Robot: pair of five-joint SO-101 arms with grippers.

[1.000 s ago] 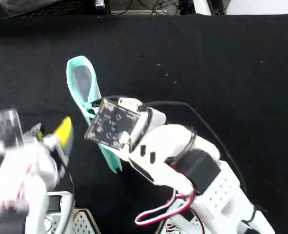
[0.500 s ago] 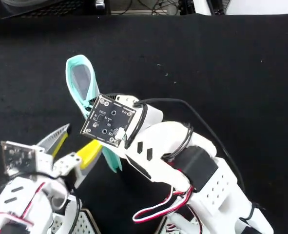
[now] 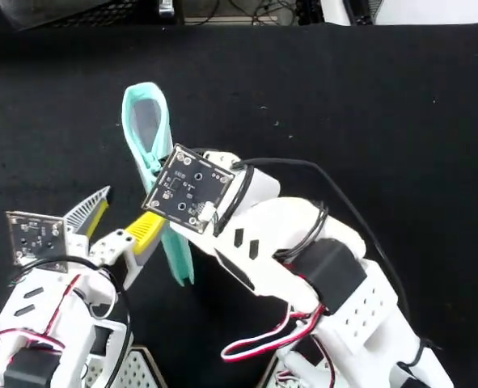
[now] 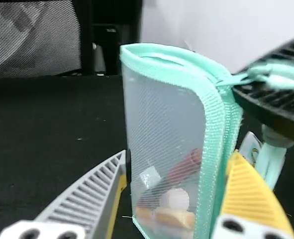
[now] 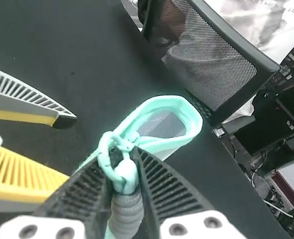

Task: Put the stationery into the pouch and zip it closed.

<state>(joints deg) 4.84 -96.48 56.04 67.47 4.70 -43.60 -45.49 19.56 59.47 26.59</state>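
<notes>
Pinching the mint zipper cord [image 5: 121,174], the right gripper [image 5: 122,158] should pull steadily toward the open far end of the mint-edged mesh pouch [image 3: 145,121] left of centre, while the left gripper's [image 3: 129,212] spread fingers close to brace its near end.

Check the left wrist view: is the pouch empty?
No, stationery shows at the bottom through the mesh wall of the pouch.
</notes>
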